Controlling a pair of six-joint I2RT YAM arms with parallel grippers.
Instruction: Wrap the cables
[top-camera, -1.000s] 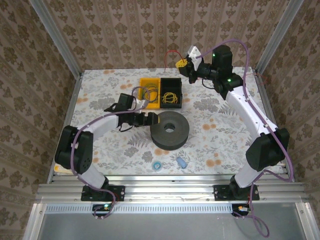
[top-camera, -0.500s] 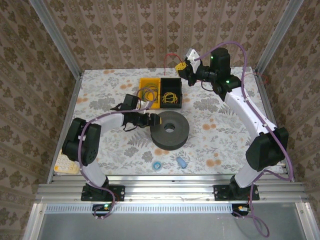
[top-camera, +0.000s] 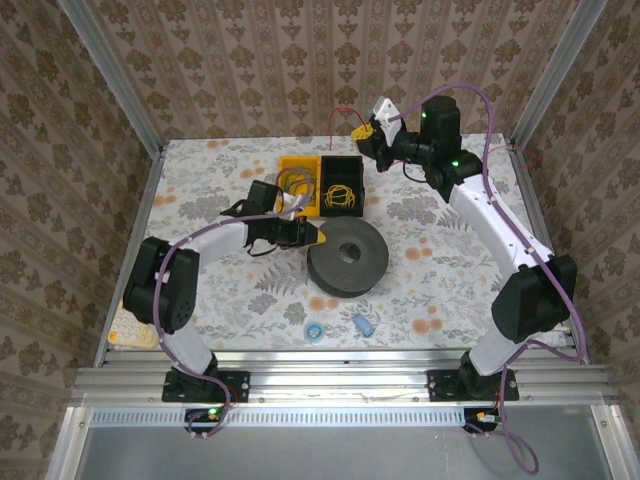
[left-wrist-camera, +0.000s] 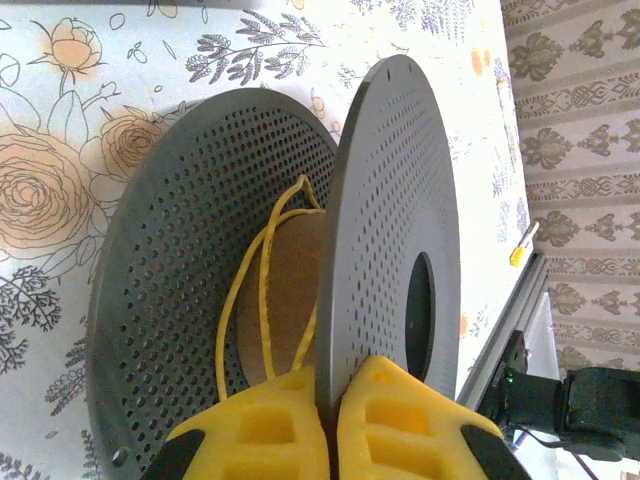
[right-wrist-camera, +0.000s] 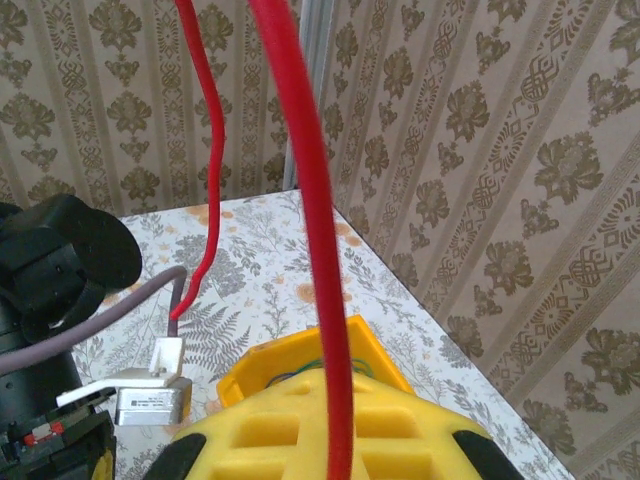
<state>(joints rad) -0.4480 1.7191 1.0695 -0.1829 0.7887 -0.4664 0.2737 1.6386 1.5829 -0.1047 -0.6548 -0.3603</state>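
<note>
The dark grey spool lies tilted on the flowered table, right of centre. My left gripper is shut on its left rim. In the left wrist view the yellow pads pinch the perforated flange from both sides, and a thin yellow wire loops over the brown core. My right gripper hangs high at the back of the table, shut on the red cable. That cable runs up from between the right gripper's pads, and its loose end curls down to the left.
A yellow bin with dark green coiled wires and a black bin with yellow wires stand behind the spool. Two small blue pieces lie near the front edge. Wallpapered walls close in the back and sides.
My left gripper has shut on the spool's rim, and the spool has shifted a little to the right and tipped up. The right arm has barely moved.
</note>
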